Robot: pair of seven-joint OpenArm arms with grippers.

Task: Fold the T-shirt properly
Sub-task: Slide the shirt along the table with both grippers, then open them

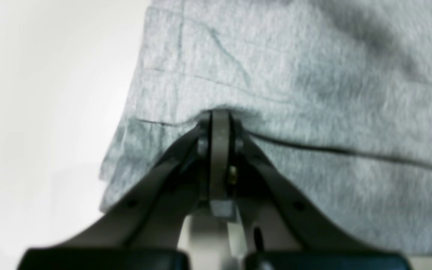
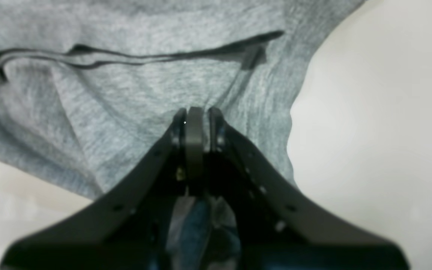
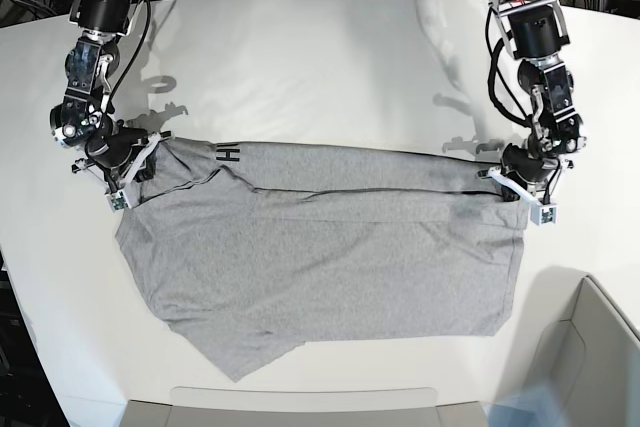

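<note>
The light heather-grey short-sleeved cotton T-shirt [image 3: 330,257] lies spread on the white table [image 3: 320,57], long axis running left–right across the base view, one long edge already doubled over so that a strip of black lettering shows near the fold. Each end of that folded edge is pinched: the left gripper [image 1: 219,114] has its fingers [image 1: 203,144] closed flat on a hemmed double layer of cloth, and the right gripper [image 2: 195,112] has its fingers [image 2: 176,137] closed on bunched fabric just below a dark seam line. The two grasps sit at opposite ends of the same edge, well apart, with the free body of the shirt lying toward the near side of the table. Judgement: the next move would draw this held edge back toward the far side, both arms travelling together to stretch the shirt flat.
</note>
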